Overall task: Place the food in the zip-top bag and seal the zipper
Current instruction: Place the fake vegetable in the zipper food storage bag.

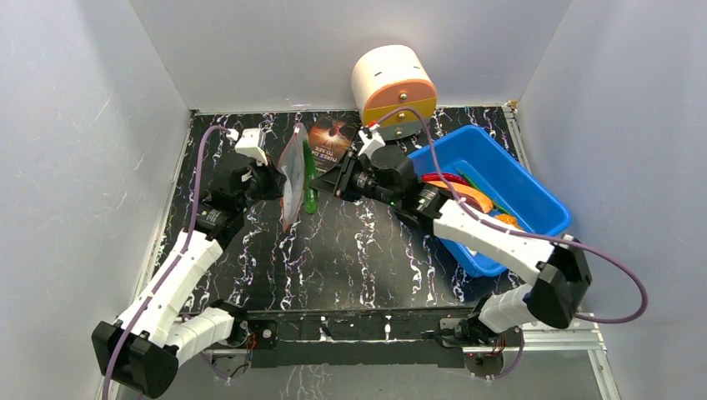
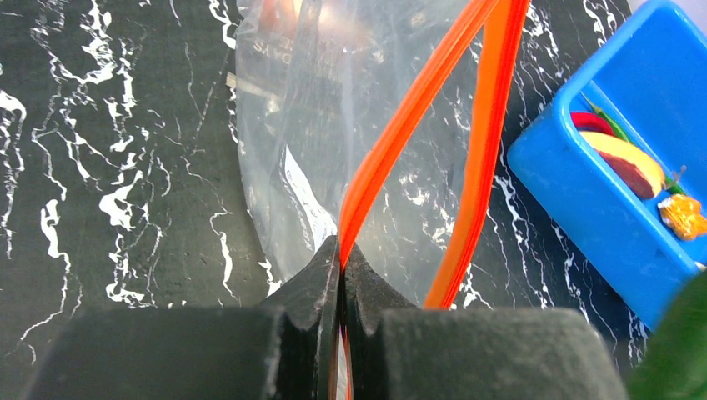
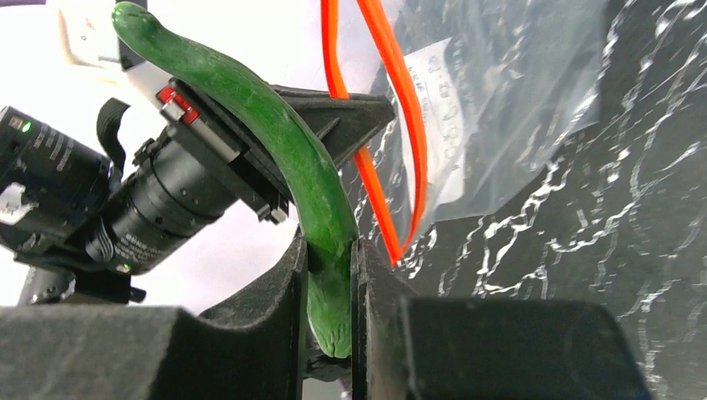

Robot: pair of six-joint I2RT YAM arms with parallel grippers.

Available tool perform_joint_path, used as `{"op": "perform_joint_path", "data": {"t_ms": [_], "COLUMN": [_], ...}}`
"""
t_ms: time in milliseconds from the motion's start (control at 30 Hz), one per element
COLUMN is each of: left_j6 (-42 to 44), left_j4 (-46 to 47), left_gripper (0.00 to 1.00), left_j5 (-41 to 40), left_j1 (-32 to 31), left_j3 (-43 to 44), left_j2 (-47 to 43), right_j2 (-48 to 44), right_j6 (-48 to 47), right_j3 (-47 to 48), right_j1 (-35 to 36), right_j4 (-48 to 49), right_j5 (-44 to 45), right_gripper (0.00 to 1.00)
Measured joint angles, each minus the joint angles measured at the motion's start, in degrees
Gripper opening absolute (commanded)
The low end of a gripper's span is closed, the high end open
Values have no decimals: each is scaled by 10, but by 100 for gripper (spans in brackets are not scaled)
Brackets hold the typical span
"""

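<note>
My left gripper point(image 1: 275, 181) is shut on one lip of the zip-top bag's red-orange zipper point(image 2: 400, 137) and holds the clear zip-top bag point(image 1: 291, 185) hanging above the table, its mouth gaping. My right gripper point(image 1: 327, 185) is shut on a long green cucumber point(image 1: 309, 183), held just right of the bag's mouth; it also shows in the right wrist view point(image 3: 283, 154), beside the zipper point(image 3: 392, 125). The rest of the food lies in the blue bin point(image 1: 534, 196): an orange-brown slice point(image 1: 467, 196), a red chili point(image 1: 438, 177), orange bits point(image 1: 505, 222).
A dark paperback book point(image 1: 331, 137) lies at the back behind the bag. A white and orange cylinder point(image 1: 393, 83) stands at the back centre. Grey walls enclose the black marbled table point(image 1: 367, 258) on three sides.
</note>
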Motion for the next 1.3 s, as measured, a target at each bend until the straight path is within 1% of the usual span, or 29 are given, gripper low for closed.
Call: {"op": "perform_joint_path", "data": {"t_ms": [133,333,600,667,700,733,833,900,933,1033,1100,1167,1300], "left_j6": [-3,-5,2,7,9,10,9,1,-6,-24,-34,-38,-31], "left_j4": [3,5,20,26,26,26,25,24,21,8,-9,-24,-39], "left_gripper": [0,0,0,0,0,0,0,0,0,0,0,0,0], "left_j5": [19,40,85,109,114,123,137,140,140,136,127,114,95], "left_j1": [0,0,0,0,0,0,0,0,0,1,1,1,1], "left_j3": [-21,-31,-48,-49,-49,-49,-49,-49,-49,-49,-42,-32,-29], "left_j2": [-13,-25,-50,-51,-51,-51,-51,-51,-51,-51,-47,-41,-36], "right_j2": [47,103,125,131,135,142,162,176,182,198,201,200,183], "right_j6": [54,123,193,200,200,200,189,170,157,107,72,35,-40], "right_j3": [1,15,16,23,29,42,80,91,92,94,100,108,114], "right_j1": [3,5,6,6,6,6,5,3,3,-3,-4,-4,-7], "right_j4": [19,-7,-59,-74,-76,-84,-82,-63,-51,-42,-55,-71,-98], "right_j5": [-30,-43,-19,-3,2,12,29,24,16,-11,-18,-21,-57], "right_gripper": [0,0,0,4,4,6,19,28,36,47,52,53,54]}}
